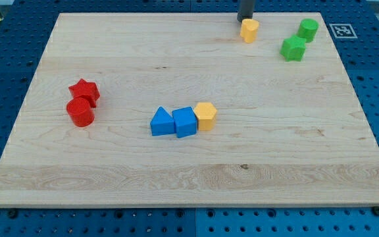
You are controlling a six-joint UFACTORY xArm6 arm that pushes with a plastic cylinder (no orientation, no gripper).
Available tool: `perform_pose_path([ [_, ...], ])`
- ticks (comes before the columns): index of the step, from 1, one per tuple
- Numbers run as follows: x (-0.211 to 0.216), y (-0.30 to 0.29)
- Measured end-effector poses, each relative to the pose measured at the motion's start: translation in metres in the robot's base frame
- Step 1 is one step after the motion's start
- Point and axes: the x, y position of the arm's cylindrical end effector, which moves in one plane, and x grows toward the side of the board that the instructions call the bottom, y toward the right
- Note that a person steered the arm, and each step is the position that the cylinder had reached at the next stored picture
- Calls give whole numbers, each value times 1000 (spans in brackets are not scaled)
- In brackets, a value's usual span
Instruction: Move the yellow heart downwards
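Item 1: yellow heart [249, 30] — near the board's top edge, right of centre. My tip [245, 20] sits just behind it, apparently touching; a bare rod, nothing to open or close.

Item 2: green blocks, 2 — a cylinder [308, 29] and a star-like piece [293, 49], at the heart's right, apart from it.

Risk: the tip stands slightly left of the heart's middle, so a downward push may skew it rightward toward the green pair.

Obscured: the rod is cut off by the view's top; the heart's lobes are hard to make out.
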Motion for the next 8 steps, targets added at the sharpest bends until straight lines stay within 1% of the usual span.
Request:
perform_pose_path([
  [3,29,3],
  [5,29,-1],
  [7,68,-1],
  [8,70,-1],
])
